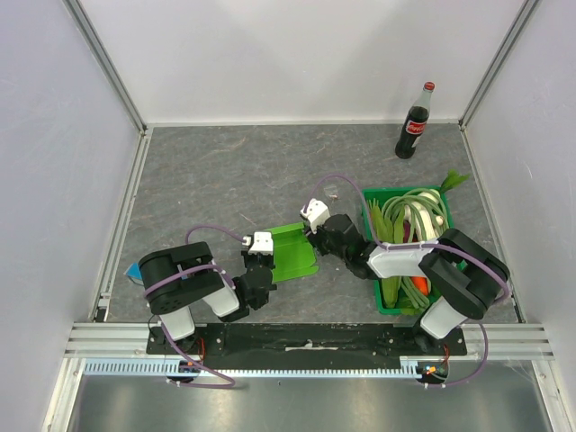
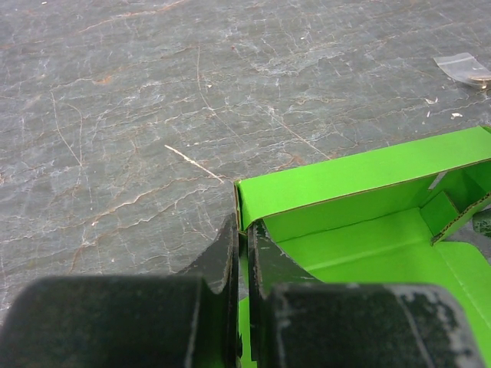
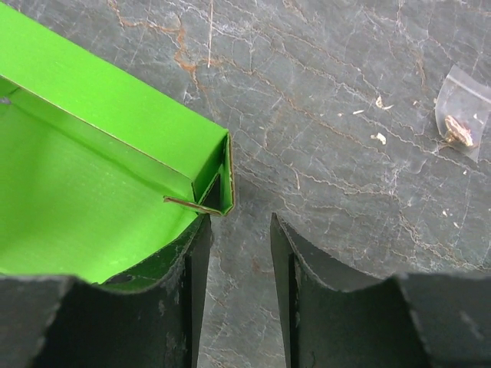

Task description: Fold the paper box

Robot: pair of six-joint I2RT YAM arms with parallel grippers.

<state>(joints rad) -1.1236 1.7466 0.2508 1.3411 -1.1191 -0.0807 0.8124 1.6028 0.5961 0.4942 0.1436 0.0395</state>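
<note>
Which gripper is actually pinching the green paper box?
The left gripper: its jaws pinch a wall of the paper box. The right gripper stands open at a corner, holding nothing.

The top view looks steeply down from above and behind the arm bases, which sit at its 6 o'clock. It takes in the whole table (image 1: 225, 171) out to the walls at 12. The left wrist camera sits low and very close behind the left gripper (image 2: 244, 234), which fills its 6 o'clock edge, and faces out across the tabletop. The right wrist camera looks down more steeply from close behind the right gripper (image 3: 239, 230), likewise at 6. All three views share the paper box (image 1: 292, 252), at 4 o'clock for the left wrist and 9 for the right. Both wrist views also catch a clear bag (image 2: 464, 67) near 2 o'clock.
</note>
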